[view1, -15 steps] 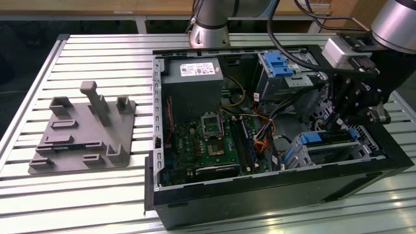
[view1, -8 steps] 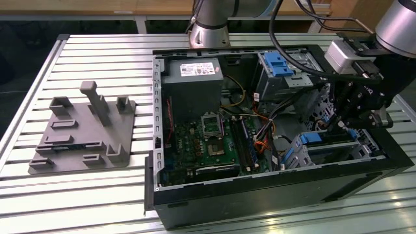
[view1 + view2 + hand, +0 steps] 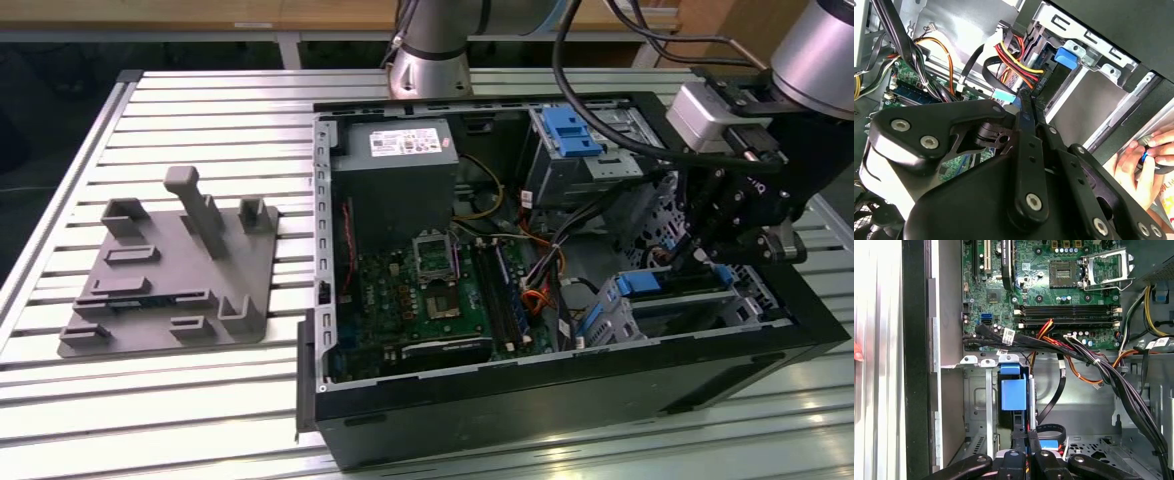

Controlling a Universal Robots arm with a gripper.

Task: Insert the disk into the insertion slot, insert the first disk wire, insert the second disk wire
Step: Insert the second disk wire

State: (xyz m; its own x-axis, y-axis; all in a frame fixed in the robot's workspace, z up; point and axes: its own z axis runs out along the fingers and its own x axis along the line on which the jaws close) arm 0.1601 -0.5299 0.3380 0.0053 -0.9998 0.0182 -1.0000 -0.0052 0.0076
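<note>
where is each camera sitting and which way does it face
Exterior view: off the arm, above the table, looking down at the open computer case; arm and gripper at its right.
First wrist view: on the wrist, looking along the gripper at the motherboard and cables.
Second wrist view: behind the gripper linkage, facing the insertion slot; a person's hand shows.
All three share the gripper.

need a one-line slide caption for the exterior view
Arm's gripper lowered into an open computer case beside the insertion slot, grey fixture alongside.
</note>
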